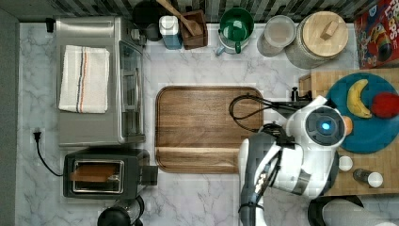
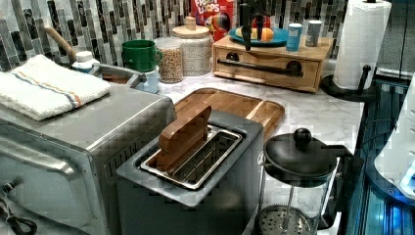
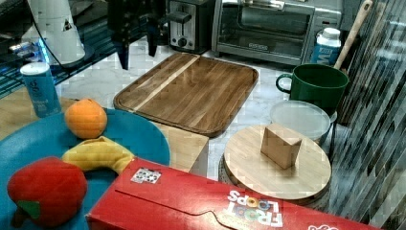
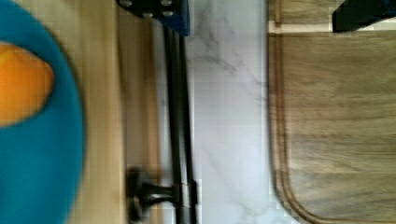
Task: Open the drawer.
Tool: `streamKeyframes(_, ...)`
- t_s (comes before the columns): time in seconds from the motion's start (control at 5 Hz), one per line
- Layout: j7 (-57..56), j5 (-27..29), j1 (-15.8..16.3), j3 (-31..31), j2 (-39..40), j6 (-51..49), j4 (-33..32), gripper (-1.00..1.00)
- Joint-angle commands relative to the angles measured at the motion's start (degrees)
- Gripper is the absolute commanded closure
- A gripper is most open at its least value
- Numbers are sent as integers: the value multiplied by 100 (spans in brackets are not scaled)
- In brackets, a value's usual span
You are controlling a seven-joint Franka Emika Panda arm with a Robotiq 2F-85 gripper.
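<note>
Your gripper (image 2: 252, 36) hangs wide open above the drawer (image 2: 266, 66) at the left view's far right, one finger over the black handle (image 4: 180, 116) and the other over the cutting board, not yet lined up for a downward grasp.

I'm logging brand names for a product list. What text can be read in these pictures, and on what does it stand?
"FROOT LOOPS" on the red cereal box, upside down in the right view; partly seen as "LOOPS" in the left view.
Print on the blue can: too blurred to read.
Label on the white-capped bottle: too blurred to read.
</note>
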Motion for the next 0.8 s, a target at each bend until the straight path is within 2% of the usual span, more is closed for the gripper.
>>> streamKeyframes(0.2, -382, -173, 68, 2, 94, 729, 54, -100)
streamKeyframes(0.8, -471, -94, -98, -107, 750, 1025, 230, -100)
